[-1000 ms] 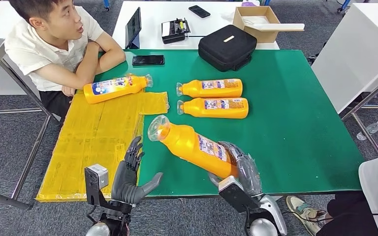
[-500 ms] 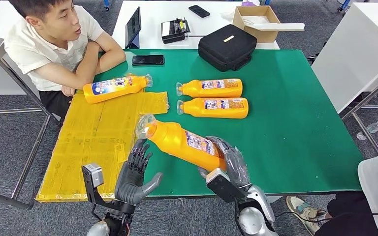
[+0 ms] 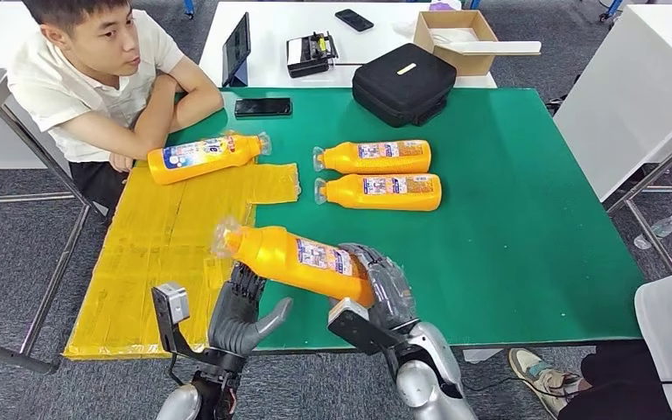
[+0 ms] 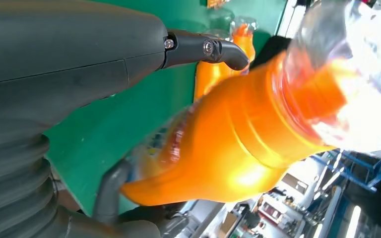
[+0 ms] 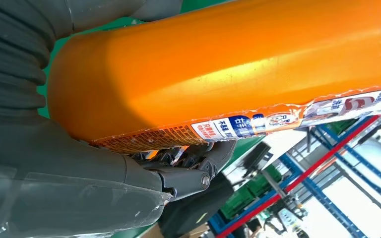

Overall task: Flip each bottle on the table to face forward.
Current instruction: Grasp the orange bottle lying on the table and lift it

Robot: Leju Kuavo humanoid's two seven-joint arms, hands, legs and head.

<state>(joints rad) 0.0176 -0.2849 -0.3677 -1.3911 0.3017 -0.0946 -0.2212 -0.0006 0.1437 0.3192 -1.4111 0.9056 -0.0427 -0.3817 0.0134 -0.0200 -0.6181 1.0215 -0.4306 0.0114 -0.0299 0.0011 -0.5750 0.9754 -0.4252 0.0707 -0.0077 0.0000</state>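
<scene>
My right hand (image 3: 383, 284) grips the base of an orange bottle (image 3: 297, 258) and holds it tilted above the table's front edge, its clear cap (image 3: 227, 234) pointing left over the yellow mat. The label (image 3: 324, 257) faces up. My left hand (image 3: 241, 308) is open just under the bottle's neck, fingers up; I cannot tell if they touch it. In the left wrist view the bottle (image 4: 248, 134) lies between the thumb (image 4: 203, 47) and the fingers. The right wrist view shows the bottle (image 5: 228, 64) against the palm (image 5: 79, 188). Three more bottles lie flat: one (image 3: 201, 157) at the back left, two (image 3: 372, 157) (image 3: 378, 192) mid-table.
A person (image 3: 96, 79) sits at the far left corner, arms on the green table (image 3: 525, 219). A yellow mat (image 3: 166, 254) covers the table's left part. A phone (image 3: 262, 107) and a black case (image 3: 404, 83) lie at the back. Another person's leg (image 3: 665, 350) is front right.
My right hand has carried the bottle leftward and laid it flatter; its cap is now over the yellow mat. The left hand has barely moved, and the bottle's neck is now just above its fingers.
</scene>
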